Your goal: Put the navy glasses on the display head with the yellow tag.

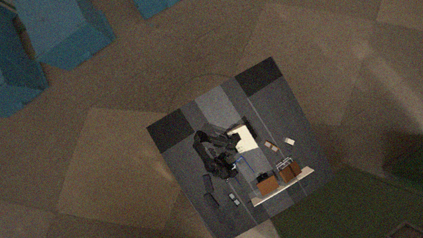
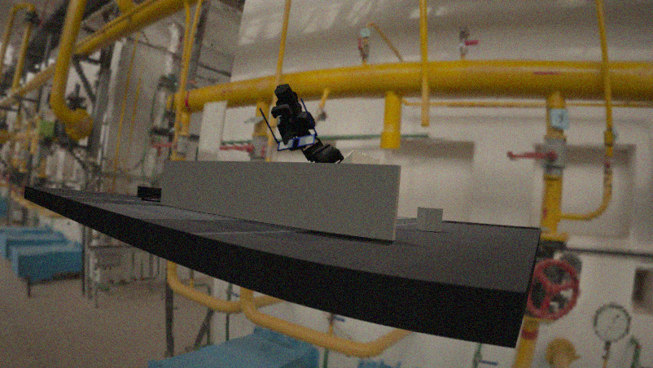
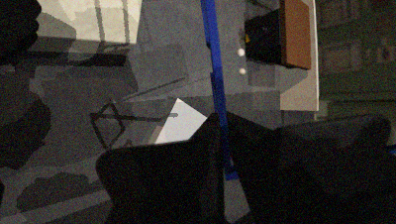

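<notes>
My gripper (image 1: pixel 233 167) (image 2: pixel 299 137) (image 3: pixel 220 118) is shut on the navy glasses (image 1: pixel 245 161) (image 2: pixel 292 146) (image 3: pixel 214 55) and holds them in the air above the table. In the wrist view a blue bar of the frame runs up from between my dark fingers. The brown display head with the yellow tag (image 1: pixel 267 185) (image 3: pixel 295 34) stands on a white base (image 1: pixel 301 175) (image 3: pixel 299 96), to the right of the glasses and apart from them. Its tag (image 3: pixel 247 38) shows as a small yellow spot on a black part. The other brown head (image 1: pixel 290 171) stands beside it and wears a pale frame.
A white pad (image 1: pixel 246 137) (image 3: pixel 81 17) lies by the arm. Two small things (image 1: pixel 270 145) (image 1: pixel 288 140) lie behind the heads. Dark cases (image 1: pixel 207 182) and another pair of glasses (image 1: pixel 232 197) lie at the table's left. A grey wall (image 2: pixel 278 196) hides the heads in the exterior view.
</notes>
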`<action>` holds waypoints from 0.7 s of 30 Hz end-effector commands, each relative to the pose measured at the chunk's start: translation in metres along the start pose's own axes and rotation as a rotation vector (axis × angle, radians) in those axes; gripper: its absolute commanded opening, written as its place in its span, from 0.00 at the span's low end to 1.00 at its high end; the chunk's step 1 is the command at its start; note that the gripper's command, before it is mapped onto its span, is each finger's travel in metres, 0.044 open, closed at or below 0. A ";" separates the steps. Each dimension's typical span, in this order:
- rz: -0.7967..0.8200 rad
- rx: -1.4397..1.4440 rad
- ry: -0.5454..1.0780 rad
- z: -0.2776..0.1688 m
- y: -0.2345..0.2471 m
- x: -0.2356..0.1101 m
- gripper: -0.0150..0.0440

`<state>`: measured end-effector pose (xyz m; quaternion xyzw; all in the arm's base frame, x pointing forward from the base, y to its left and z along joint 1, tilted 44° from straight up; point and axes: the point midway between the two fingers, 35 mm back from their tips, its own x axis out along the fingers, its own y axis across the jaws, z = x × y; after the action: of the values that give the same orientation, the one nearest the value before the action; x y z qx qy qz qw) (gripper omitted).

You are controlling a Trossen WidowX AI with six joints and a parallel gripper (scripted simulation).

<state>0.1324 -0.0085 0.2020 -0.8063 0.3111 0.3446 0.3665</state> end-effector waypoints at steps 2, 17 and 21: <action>-0.042 -0.140 -0.009 0.000 0.008 -0.005 0.25; -0.083 -0.288 0.001 -0.002 0.017 -0.010 0.25; -0.083 -0.288 0.001 -0.002 0.017 -0.010 0.25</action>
<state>0.1142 -0.0170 0.2038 -0.8634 0.2249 0.3708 0.2577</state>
